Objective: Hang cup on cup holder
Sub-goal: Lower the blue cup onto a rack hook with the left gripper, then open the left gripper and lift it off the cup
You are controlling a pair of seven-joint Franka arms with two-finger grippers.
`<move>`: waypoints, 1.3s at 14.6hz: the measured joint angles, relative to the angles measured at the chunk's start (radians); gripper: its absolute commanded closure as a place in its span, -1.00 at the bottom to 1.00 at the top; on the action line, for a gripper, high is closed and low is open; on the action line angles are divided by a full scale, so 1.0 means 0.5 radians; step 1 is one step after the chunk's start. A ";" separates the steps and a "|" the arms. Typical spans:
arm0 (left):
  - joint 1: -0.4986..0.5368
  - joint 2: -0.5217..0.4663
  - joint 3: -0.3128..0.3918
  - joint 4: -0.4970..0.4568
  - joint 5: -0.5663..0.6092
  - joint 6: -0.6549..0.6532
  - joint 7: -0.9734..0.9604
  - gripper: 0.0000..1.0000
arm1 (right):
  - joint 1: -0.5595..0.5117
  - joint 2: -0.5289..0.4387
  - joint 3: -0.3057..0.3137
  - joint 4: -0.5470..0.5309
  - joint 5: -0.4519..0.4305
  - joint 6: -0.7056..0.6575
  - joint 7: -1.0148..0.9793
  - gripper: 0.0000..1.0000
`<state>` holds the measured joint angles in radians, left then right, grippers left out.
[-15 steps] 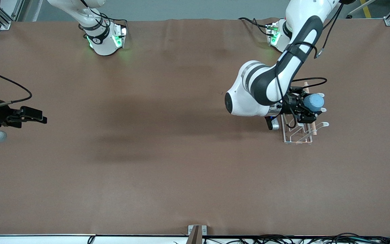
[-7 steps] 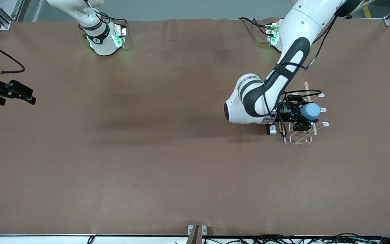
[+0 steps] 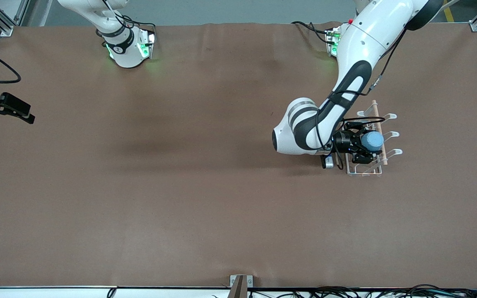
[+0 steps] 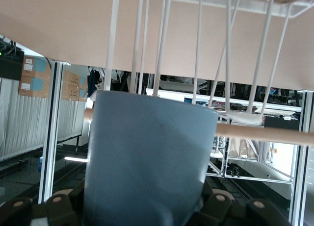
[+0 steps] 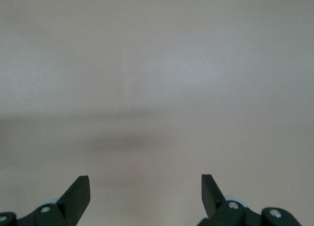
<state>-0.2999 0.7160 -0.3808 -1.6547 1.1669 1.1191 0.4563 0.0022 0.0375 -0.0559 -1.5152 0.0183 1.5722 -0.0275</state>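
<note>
The white wire cup holder (image 3: 372, 159) with a light wooden rod on top stands on the table toward the left arm's end. My left gripper (image 3: 367, 142) is shut on the light-blue cup (image 3: 374, 140) and holds it over the rack, against the rod. In the left wrist view the cup (image 4: 147, 162) fills the middle, with the holder's white wires (image 4: 198, 49) and wooden rod (image 4: 265, 134) close behind it. My right gripper (image 3: 25, 114) is open and empty above the table's edge at the right arm's end; its fingertips (image 5: 81, 194) show over bare table.
The brown table cover (image 3: 205, 186) is bare across the middle. The two arm bases (image 3: 128, 47) stand along the table edge farthest from the front camera. Cables lie along the near edge.
My left gripper has carried the cup down and slightly nearer the front camera, from above the rack onto the rod. My right gripper has drawn back toward the table's end.
</note>
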 measured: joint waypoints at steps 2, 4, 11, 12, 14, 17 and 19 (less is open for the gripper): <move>0.005 0.011 0.001 0.000 0.001 0.033 -0.011 -0.01 | -0.002 0.000 0.002 -0.017 0.000 -0.004 -0.024 -1.00; 0.013 0.011 0.005 0.003 0.003 0.059 -0.044 -1.00 | -0.002 -0.008 0.002 -0.052 0.000 -0.004 -0.039 -1.00; 0.034 -0.007 -0.012 0.120 -0.025 0.063 -0.170 -1.00 | -0.007 -0.066 0.002 -0.121 0.000 0.004 -0.041 -1.00; 0.032 -0.037 -0.026 0.180 -0.111 0.060 -0.198 -1.00 | -0.009 -0.073 0.002 -0.131 0.000 0.016 -0.041 -1.00; 0.032 -0.148 -0.036 0.341 -0.369 0.056 -0.272 -1.00 | -0.016 -0.077 0.001 -0.142 0.000 0.069 -0.041 -1.00; 0.090 -0.372 -0.036 0.586 -0.651 0.054 -0.303 -1.00 | -0.028 -0.076 0.000 -0.151 0.000 0.091 -0.042 -1.00; 0.123 -0.487 -0.036 0.716 -0.782 0.055 -0.342 -1.00 | -0.045 -0.077 -0.002 -0.151 0.000 0.099 -0.043 -1.00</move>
<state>-0.2385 0.4727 -0.3989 -1.2966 0.7761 1.1468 0.2854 -0.0201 -0.0008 -0.0567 -1.5907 0.0183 1.6218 -0.0488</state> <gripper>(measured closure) 0.000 0.000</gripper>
